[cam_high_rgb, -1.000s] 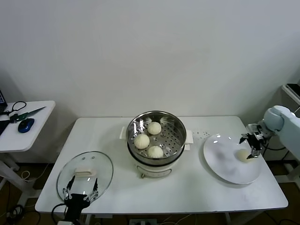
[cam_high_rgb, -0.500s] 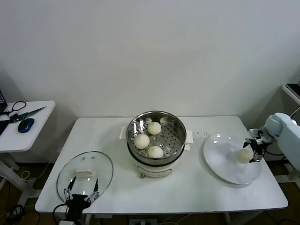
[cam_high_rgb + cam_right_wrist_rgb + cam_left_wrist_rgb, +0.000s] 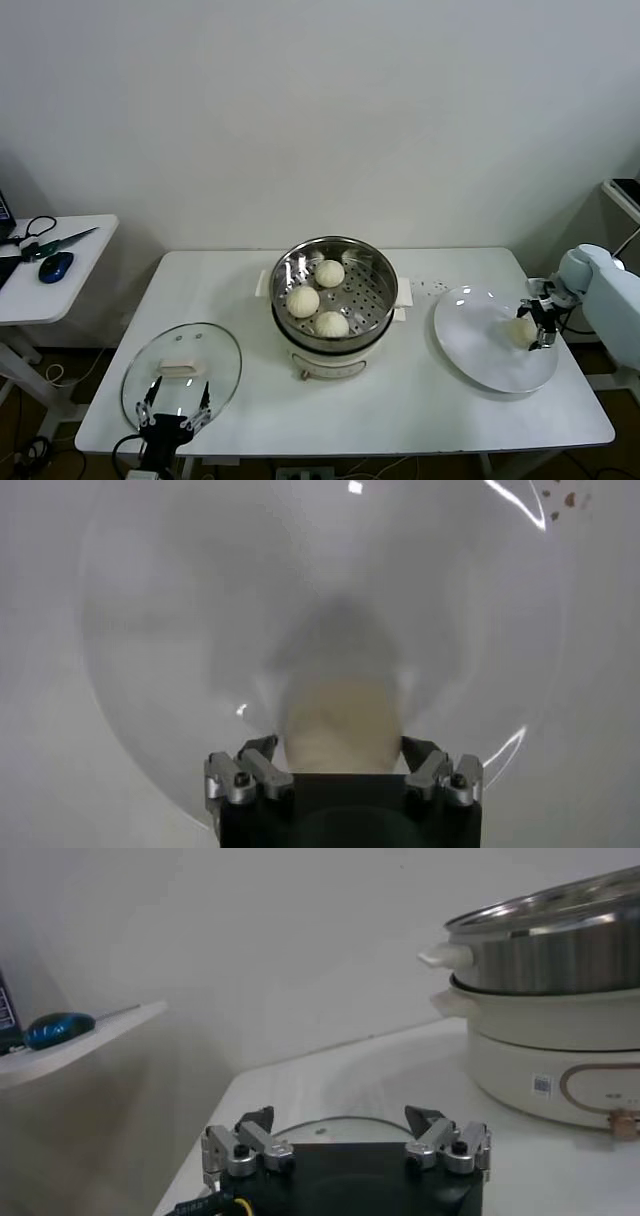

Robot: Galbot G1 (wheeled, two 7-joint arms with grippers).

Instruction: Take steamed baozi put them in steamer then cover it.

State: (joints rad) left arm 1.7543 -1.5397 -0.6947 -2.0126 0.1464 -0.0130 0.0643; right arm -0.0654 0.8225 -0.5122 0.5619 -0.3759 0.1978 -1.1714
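Right claw (image 3: pixel 537 327) lower, bun (image 3: pixel 522 329) half-hidden

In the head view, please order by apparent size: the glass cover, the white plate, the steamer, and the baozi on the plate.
1. Steamer
2. Plate and cover: look about equal, not ranked
3. Baozi, clearly smallest

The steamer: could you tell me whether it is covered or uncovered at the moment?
Uncovered. The steamer stands open with three baozi visible inside, and the glass lid lies flat on the table near the left end effector.
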